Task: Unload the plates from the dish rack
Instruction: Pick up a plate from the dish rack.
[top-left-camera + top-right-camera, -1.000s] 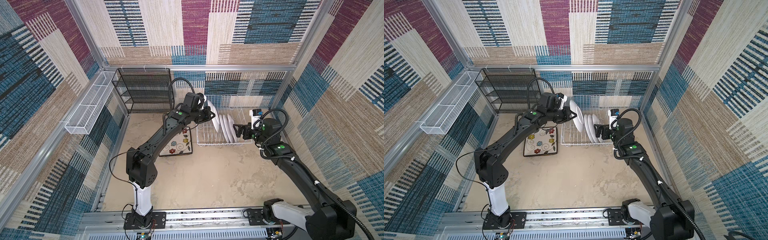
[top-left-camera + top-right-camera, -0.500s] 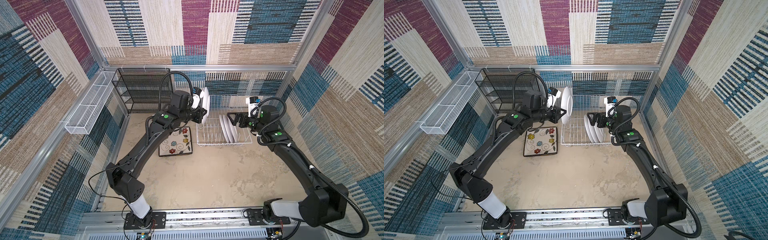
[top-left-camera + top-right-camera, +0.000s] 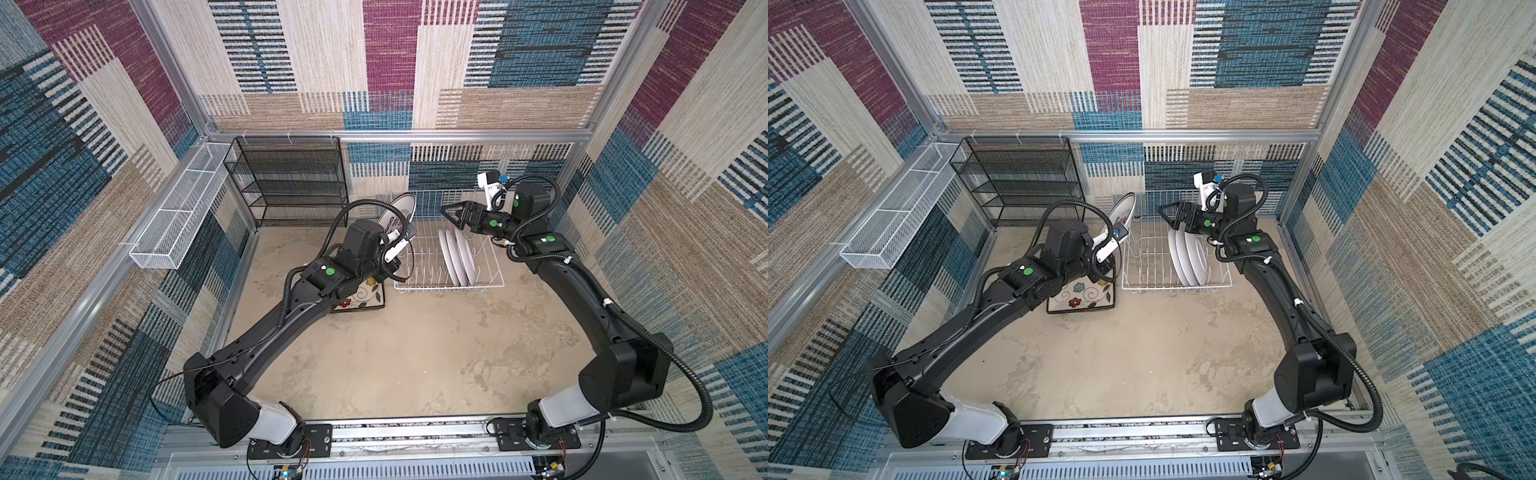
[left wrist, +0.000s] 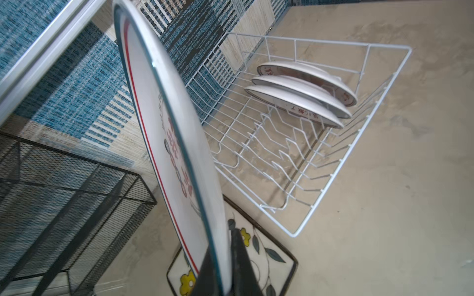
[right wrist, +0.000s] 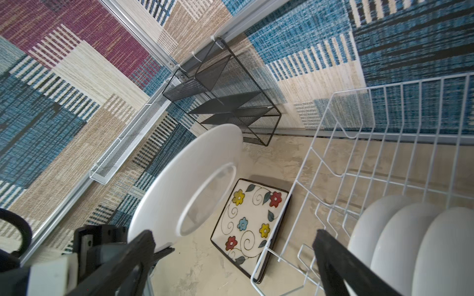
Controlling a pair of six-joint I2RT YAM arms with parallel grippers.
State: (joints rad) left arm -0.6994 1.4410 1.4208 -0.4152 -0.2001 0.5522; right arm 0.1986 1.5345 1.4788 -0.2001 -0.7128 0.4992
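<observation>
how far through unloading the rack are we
Done: at least one square flowered plate lies flat beside the dish rack. In hand: the left gripper is shut on a round white plate, held clear of the rack on the square plate's side. Left: three round plates stand in the tines, with the right gripper open near their top edges.

left tool (image 4: pixel 227 271) clamped, right tool (image 5: pixel 232 237) spread

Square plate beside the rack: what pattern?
Square plate: cream, coloured flowers, black swirls; right wrist view.
</observation>
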